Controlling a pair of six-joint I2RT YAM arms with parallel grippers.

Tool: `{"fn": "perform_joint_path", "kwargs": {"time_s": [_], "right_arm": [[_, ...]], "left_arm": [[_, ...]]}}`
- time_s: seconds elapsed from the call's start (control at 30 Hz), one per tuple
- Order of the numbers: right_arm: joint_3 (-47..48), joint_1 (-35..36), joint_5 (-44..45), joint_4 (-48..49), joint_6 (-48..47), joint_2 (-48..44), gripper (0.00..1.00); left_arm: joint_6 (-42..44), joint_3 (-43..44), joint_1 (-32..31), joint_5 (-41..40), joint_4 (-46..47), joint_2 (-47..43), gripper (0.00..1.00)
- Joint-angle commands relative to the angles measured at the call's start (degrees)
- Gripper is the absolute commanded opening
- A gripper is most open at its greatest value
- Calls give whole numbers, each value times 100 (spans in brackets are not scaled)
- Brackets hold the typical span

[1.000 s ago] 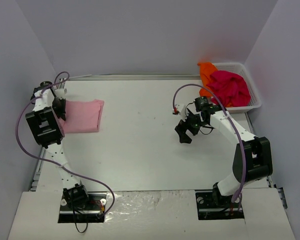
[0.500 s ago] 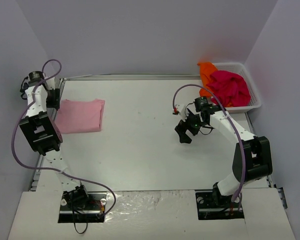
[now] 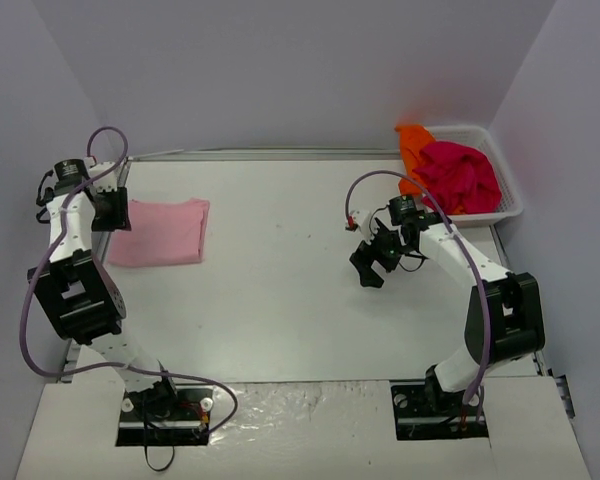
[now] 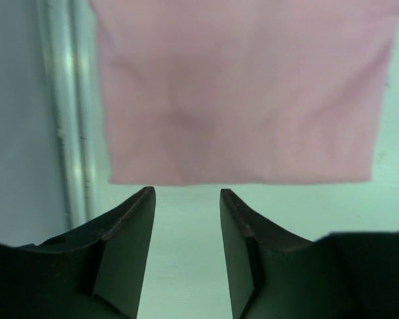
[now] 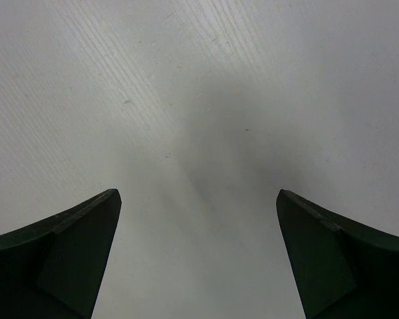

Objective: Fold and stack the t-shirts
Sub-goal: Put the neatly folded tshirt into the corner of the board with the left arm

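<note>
The pink t-shirt (image 3: 160, 232) lies folded into a flat, tidy rectangle at the far left of the tabletop (image 3: 280, 290), close to its left edge. In the left wrist view its near hem runs straight and no sleeve or corner sticks out.

The left hand (image 3: 118, 212) is moving in the air by the shirt's left side, apart from the cloth. Its jaws are partly spread with only bare tabletop between them, so it holds nothing.

Well apart, right of centre, the right hand (image 3: 367, 270) hovers over bare tabletop with its jaws spread wide and empty.

Beyond it, in the far right corner, the magenta t-shirt (image 3: 460, 175) is bunched in the white mesh basket (image 3: 513, 207), and the orange t-shirt (image 3: 413, 145) spills over the basket's left rim.

By my reading one shirt is folded and two wait.

The risks from here:
- A low sweep of the left hand across the hem could snag the top layer and undo the fold.
- The two shirts in the basket press against each other, so a pinch on one may drag the other out with it, or pull the light basket along.
- A shirt laid carelessly on the pink one could shove it askew, since nothing pins it down.
</note>
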Motion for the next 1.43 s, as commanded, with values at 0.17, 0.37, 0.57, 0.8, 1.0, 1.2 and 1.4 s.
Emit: {"fn": "perform_joint_path", "kwargs": {"time_s": [0.17,0.37,0.57,0.8,1.0,1.2,1.4], "right_arm": [[-412,-196,1342,1101,887,-558,100],[-826,-486,2214,2244,1292,-1385,100],[-764,-617,3761,2702,1698,-2018,100],[-492,-688,3762,2711,2487,-2283,100],[-500,-740,3850,2702,2533,-2468,100],[-492,-846,3876,2702,2638,-2538,100],[-501,-855,4008,2921,2759,-2555,100]], "left_arm": [[20,-2464,-531,1160,1335,-2518,68],[319,-4131,-1007,992,2365,-3699,85],[460,-4061,-1015,1088,2181,-3972,87],[530,-4272,-936,992,2304,-3963,91],[452,-4263,-647,1299,2225,-3840,93],[442,-4211,-558,1466,2119,-3831,96],[442,-4202,-523,1484,2111,-3875,95]]}}
